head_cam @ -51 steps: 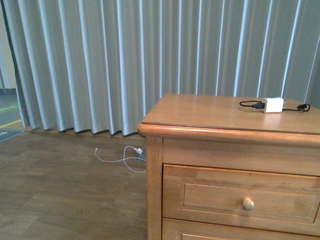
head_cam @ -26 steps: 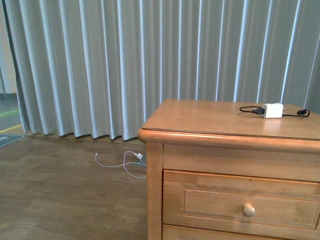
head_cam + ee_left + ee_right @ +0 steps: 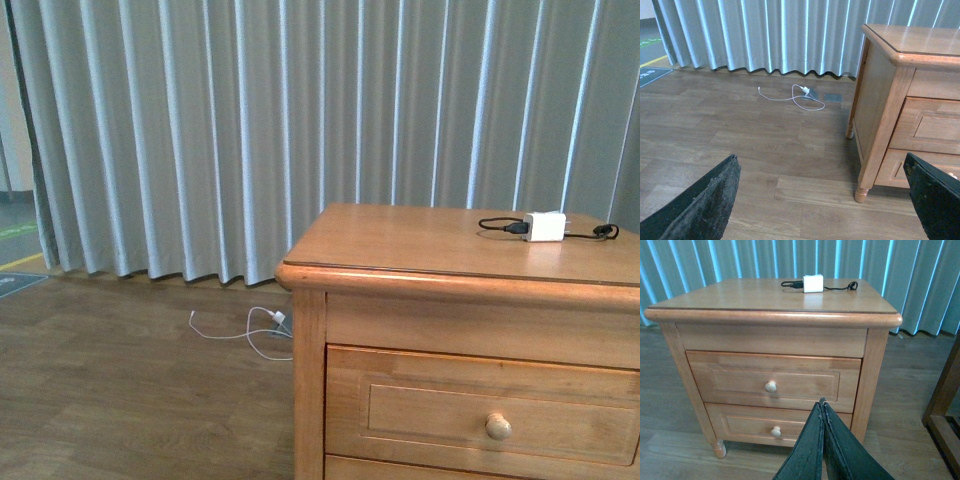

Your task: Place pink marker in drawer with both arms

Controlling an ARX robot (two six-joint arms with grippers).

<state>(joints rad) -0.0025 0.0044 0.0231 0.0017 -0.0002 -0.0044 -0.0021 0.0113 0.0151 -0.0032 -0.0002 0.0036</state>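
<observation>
While front view crops it, lower drawer in right wrist view

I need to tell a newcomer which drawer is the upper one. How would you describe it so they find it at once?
Find the light-wood nightstand in front of the pale curtain; a white charger block lies on its top. The drawer sits below the plain panel under that top, closed, with one round wooden knob. The similar lower drawer is nearer the floor.
</observation>
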